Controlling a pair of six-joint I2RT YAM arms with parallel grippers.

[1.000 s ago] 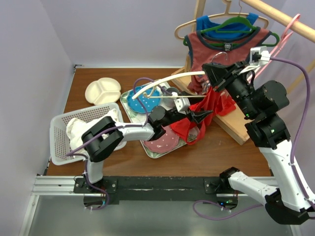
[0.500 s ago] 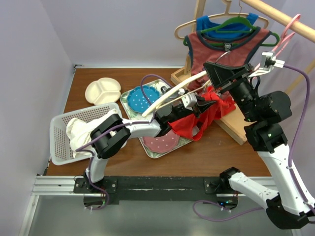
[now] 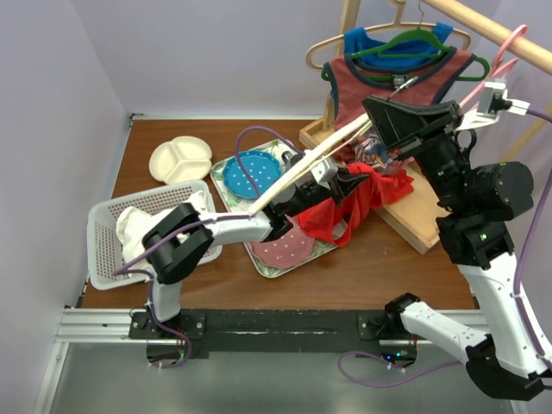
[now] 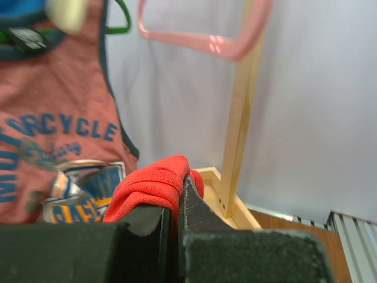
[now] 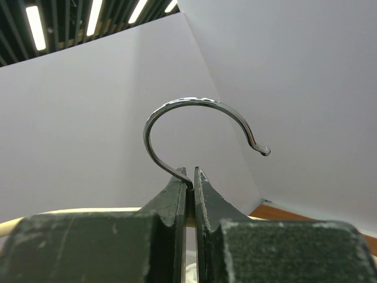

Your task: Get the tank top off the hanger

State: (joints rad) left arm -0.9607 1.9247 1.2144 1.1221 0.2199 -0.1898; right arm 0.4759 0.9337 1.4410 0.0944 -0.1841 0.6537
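Observation:
The red tank top (image 3: 349,205) hangs in a bunch below the pale wooden hanger (image 3: 297,177), which slants from lower left up to the right. My left gripper (image 3: 347,183) is shut on a fold of the red tank top (image 4: 154,184). My right gripper (image 3: 388,110) is shut on the hanger's metal hook (image 5: 194,127) at its neck, holding the hanger in the air. No part of the tank top is still draped near the hanger's upper end.
A wooden rack (image 3: 405,216) at the back right carries a rust tank top (image 3: 379,86) on a green hanger, a blue garment and a pink hanger (image 3: 500,65). A metal tray (image 3: 272,267) holds blue and pink plates. A white basket (image 3: 108,246) with cloth and a cream divided plate (image 3: 181,159) lie at left.
My right gripper has lifted the hanger's hook end up and to the right, tilting the hanger steeply. My left gripper has closed on the red tank top.

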